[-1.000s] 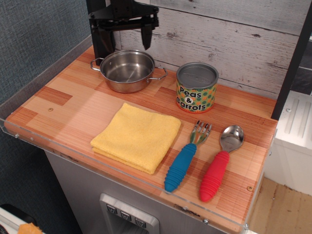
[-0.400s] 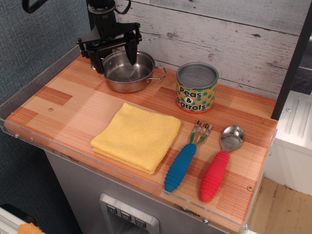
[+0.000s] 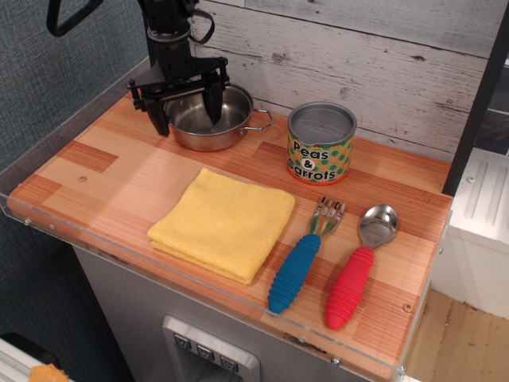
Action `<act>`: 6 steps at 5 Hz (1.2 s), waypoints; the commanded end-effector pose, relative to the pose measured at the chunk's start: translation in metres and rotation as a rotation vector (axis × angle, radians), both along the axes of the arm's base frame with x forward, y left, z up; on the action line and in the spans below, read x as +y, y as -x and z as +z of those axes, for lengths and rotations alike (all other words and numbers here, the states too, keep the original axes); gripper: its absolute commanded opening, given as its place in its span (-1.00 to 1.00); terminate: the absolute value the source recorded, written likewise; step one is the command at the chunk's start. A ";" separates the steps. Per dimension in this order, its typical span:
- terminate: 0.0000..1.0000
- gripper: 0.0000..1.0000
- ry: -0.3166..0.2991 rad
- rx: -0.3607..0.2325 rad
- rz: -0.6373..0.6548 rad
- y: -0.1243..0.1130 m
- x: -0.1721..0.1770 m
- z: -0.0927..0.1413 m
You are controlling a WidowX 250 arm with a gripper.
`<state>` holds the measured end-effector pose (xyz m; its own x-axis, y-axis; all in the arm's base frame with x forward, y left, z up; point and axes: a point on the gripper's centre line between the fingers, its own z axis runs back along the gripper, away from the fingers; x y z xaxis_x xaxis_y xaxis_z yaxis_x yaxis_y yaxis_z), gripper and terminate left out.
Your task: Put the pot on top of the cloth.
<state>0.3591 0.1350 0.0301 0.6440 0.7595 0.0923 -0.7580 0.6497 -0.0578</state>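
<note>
My fingers [image 3: 186, 114] straddle the pot [image 3: 210, 117] rim, spread wide; closing off-centre, I could tip it short of the cloth [image 3: 223, 222].

The arm [image 3: 169, 32] is matte black all over, a blocky column with a thin black cable looping off each side. Its gripper [image 3: 186, 110] has a flat black crossbar carrying two long, tapering black fingers [image 3: 215, 102].
</note>
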 end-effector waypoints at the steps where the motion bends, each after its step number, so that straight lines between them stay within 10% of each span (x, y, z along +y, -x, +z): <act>1: -1.00 1.00 0.018 -0.035 0.023 -0.008 0.010 0.001; 2: -1.00 -1.00 0.010 -0.046 0.021 -0.009 0.009 -0.001; 6: -1.00 -1.00 -0.038 -0.123 -0.039 0.009 0.016 0.026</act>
<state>0.3445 0.1464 0.0304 0.6770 0.7226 0.1396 -0.7180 0.6901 -0.0904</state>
